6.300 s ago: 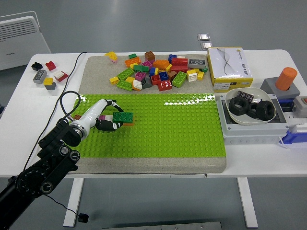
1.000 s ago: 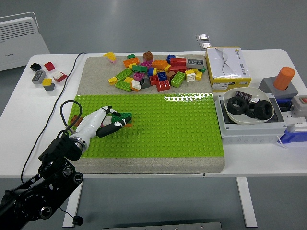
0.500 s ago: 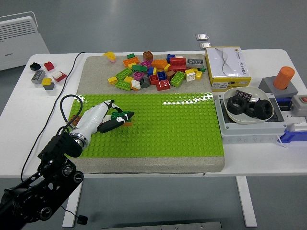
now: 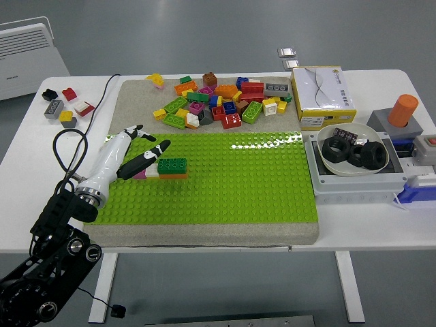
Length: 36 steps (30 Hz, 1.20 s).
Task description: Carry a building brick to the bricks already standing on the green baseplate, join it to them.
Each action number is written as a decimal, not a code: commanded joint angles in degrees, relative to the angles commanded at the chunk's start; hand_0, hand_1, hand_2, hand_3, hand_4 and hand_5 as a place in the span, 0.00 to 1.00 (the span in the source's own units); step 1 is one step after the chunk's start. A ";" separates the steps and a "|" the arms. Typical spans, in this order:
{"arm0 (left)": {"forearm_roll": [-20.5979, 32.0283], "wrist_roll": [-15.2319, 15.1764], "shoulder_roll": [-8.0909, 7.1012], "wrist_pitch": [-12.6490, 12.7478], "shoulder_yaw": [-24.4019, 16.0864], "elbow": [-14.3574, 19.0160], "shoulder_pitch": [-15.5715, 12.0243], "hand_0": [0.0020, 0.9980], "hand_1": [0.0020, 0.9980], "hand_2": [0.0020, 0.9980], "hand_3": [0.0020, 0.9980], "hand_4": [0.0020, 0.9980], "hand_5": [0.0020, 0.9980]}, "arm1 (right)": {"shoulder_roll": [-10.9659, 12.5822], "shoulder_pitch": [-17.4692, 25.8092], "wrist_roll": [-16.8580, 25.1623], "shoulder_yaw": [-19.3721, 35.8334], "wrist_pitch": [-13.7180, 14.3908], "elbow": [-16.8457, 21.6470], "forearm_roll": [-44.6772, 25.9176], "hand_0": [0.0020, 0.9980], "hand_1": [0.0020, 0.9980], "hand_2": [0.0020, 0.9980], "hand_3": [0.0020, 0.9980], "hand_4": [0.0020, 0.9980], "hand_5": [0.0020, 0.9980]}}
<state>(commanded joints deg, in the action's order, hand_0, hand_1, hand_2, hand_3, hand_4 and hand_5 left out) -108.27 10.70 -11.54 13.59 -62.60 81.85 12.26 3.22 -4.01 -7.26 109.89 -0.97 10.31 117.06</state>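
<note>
White tabletop (image 4: 204,238) fills most of the view, with grey floor around it and a white appliance (image 4: 30,48) past its far left corner. Nearest, the left arm (image 4: 54,252) rises from the near left corner, a black cable looped beside it, and reaches over the left part of the green baseplate (image 4: 231,184), which lies on a grey slab taking up the middle of the tabletop. The left hand (image 4: 129,153), white-shelled with dark fingers, is held over the baseplate's left edge with its fingers loosely spread and nothing in its grasp; its fingertips (image 4: 160,146) point to the back right, past the far side of the green brick (image 4: 172,164), and lie just beside it, and I cannot tell whether they touch. That green brick sits on top of the row of bricks on the baseplate, covering an orange brick (image 4: 175,175) whose lower edge shows beneath it, with a white brick and a pink brick (image 4: 141,174) partly hidden under the fingers to its left. At the near right edge of the tabletop stands a grey box (image 4: 361,185) carrying a white bowl (image 4: 355,151) of black rings, and beyond it an orange cylinder (image 4: 405,110) on a grey block. Farther back, on the bare grey slab behind the baseplate, lies a loose pile of bricks (image 4: 218,102) in many colours. A yellow and white carton (image 4: 323,95) stands to the right of the pile, and a few small bricks (image 4: 61,105) lie near the far left corner.
</note>
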 joint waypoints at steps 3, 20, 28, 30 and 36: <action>2.42 -3.29 -0.42 2.10 -2.95 -0.06 -2.77 0.87 0.83 0.87 0.85 0.85 0.69 | -0.29 0.26 0.04 0.53 -0.19 0.00 0.59 0.51 0.71 0.75 0.77 0.81 0.84; -3.27 -2.53 0.56 -0.05 -11.29 -3.73 -7.69 0.87 0.85 0.93 0.90 0.85 0.27 | -2.26 1.01 -0.93 -4.01 0.71 0.00 -2.47 0.51 0.71 0.75 0.77 0.80 0.86; -5.93 0.64 0.82 1.67 -12.37 -5.88 -7.62 0.93 0.95 0.99 0.88 0.88 0.24 | -2.23 0.92 -1.08 -4.54 0.79 0.00 -2.75 0.51 0.71 0.75 0.77 0.80 0.85; -5.95 0.93 0.89 2.36 -12.23 -6.01 -7.58 0.93 0.95 0.99 0.88 0.88 0.24 | -2.17 0.91 -1.07 -4.34 0.77 0.00 -2.52 0.51 0.71 0.75 0.77 0.80 0.85; -4.65 1.99 0.98 2.97 -10.93 -6.43 -6.89 0.93 0.96 0.99 0.86 0.87 0.25 | -2.03 0.72 -0.93 -2.70 0.68 0.00 -1.07 0.51 0.71 0.75 0.77 0.80 0.85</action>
<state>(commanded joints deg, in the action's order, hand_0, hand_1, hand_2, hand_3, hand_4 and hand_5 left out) -112.92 12.69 -10.56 16.56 -73.52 75.42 5.37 1.18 -3.29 -8.19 107.19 -0.30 10.31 116.00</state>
